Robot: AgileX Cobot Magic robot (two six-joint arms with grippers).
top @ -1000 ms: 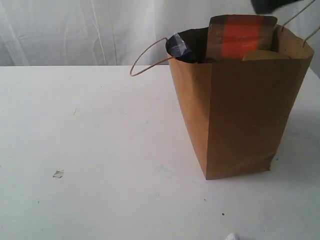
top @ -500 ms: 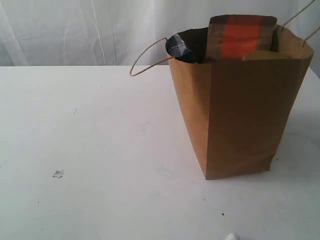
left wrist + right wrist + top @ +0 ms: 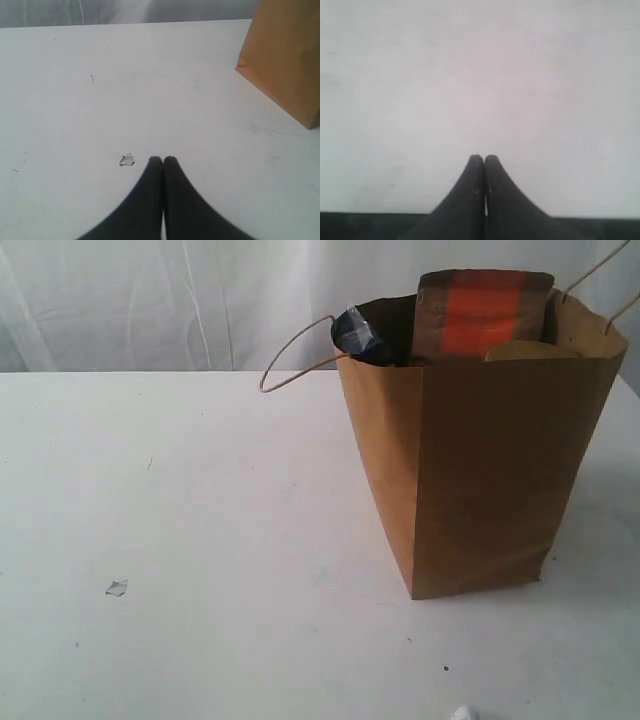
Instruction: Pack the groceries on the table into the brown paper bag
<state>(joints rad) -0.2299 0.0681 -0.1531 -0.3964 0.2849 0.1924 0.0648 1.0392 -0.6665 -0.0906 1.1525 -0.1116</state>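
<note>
The brown paper bag [image 3: 490, 460] stands upright on the white table [image 3: 200, 500], right of centre. Out of its mouth pokes the brown pouch with orange label [image 3: 483, 312]. A dark blue packet end [image 3: 358, 334] shows at the bag's left rim, and a tan lid [image 3: 530, 351] sits just inside the front rim. No gripper appears in the exterior view. My left gripper [image 3: 163, 160] is shut and empty above the table, the bag's lower corner [image 3: 287, 60] well off to one side. My right gripper [image 3: 483, 158] is shut and empty over bare white surface.
A small white crumb [image 3: 117, 588] lies on the table at the left; it also shows as a crumb [image 3: 127, 160] close beside my left fingertips. Another white scrap [image 3: 462, 713] sits at the front edge. A white curtain [image 3: 150, 300] hangs behind.
A dark gripper part seen above the bag's top right corner one second ago has left the exterior view. The bag and its contents have not moved.
</note>
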